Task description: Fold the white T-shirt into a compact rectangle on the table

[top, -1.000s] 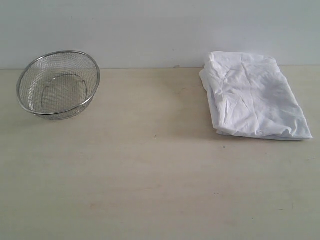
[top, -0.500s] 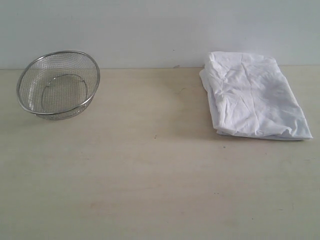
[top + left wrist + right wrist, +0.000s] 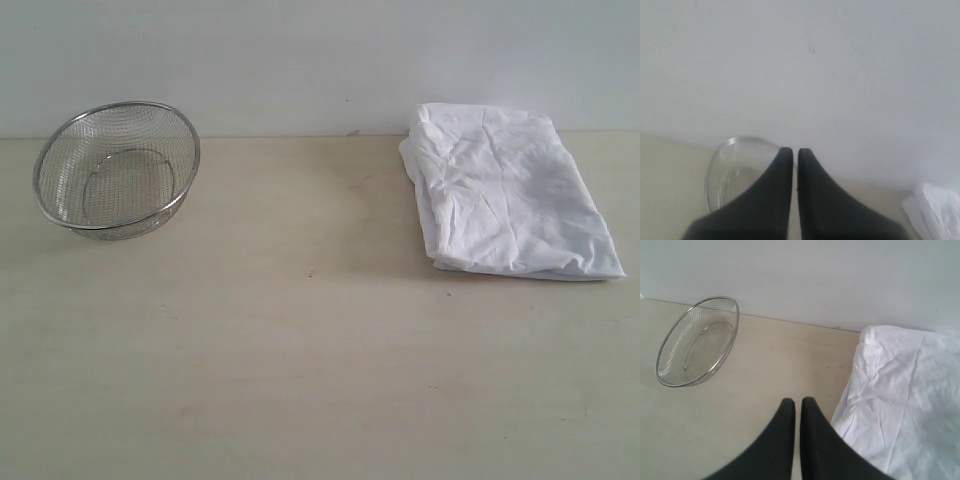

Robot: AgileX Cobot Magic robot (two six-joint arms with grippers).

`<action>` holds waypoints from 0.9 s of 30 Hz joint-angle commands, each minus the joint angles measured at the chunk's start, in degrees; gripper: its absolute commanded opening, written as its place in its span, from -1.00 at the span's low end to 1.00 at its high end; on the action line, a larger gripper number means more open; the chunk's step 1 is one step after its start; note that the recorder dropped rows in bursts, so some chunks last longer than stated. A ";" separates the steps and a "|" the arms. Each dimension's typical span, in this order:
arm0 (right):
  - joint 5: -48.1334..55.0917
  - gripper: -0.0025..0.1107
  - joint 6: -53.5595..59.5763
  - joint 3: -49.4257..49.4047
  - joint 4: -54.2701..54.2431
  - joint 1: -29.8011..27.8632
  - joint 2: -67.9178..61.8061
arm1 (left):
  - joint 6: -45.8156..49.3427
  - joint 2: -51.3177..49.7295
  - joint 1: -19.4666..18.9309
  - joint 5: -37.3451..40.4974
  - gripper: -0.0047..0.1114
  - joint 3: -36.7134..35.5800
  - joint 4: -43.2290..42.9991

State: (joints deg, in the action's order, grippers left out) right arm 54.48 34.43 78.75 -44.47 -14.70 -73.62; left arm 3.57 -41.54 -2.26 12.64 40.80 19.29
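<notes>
— At the far left of the counter [image 3: 300, 350], what do you see?

— A steel mesh bowl [image 3: 117, 170]. It is round, tipped a little so its mouth faces forward, and it stands close to the pale wall [image 3: 300, 60].

— And the left hand [image 3: 795, 152]?

— Its wrist camera shows two dark fingers [image 3: 772, 195] drawn together, with only a thin slit between the tips. The hand is held up off the counter and points toward the wall. The bowl's rim shows just behind the fingers.

— Is it gripping anything?

— No, the tips meet on air.

— Moving right, how is the right hand [image 3: 797, 402] posed?

— Much the same, with its fingers pressed tip to tip and nothing between them. This one is angled down at the counter. Its tips hang over bare surface between the bowl and the cloth, far nearer the cloth and just beside its edge.

— And the white T-shirt [image 3: 505, 195]?

— It lies flat at the right rear of the counter, folded into a rough rectangle. It is heavily wrinkled, and its far edge is close to the wall. It is well apart from the bowl, with bare counter between them. Neither hand touches it.
</notes>
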 commanded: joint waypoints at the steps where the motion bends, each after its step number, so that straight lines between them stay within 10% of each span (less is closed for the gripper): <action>1: -0.26 -0.96 0.16 -0.06 0.26 -0.08 0.42 | 2.43 13.52 0.17 -15.03 -0.84 -10.94 -0.28; 11: -0.26 -0.96 0.16 -0.06 0.26 -0.08 0.42 | 2.89 40.31 0.17 -31.57 -0.84 -40.69 -0.28; 21: -0.52 -0.96 0.16 -0.06 0.13 -0.08 0.42 | 9.80 41.54 0.17 -28.03 -0.84 -40.80 2.91; 27: -0.52 -0.96 0.16 -0.06 0.13 -0.08 0.42 | 11.62 41.54 0.17 -13.27 -0.84 -40.80 4.01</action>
State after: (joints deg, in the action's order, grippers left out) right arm 54.37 34.43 78.75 -44.11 -14.70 -73.62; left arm 13.66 -0.14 -2.26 -7.58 0.38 22.61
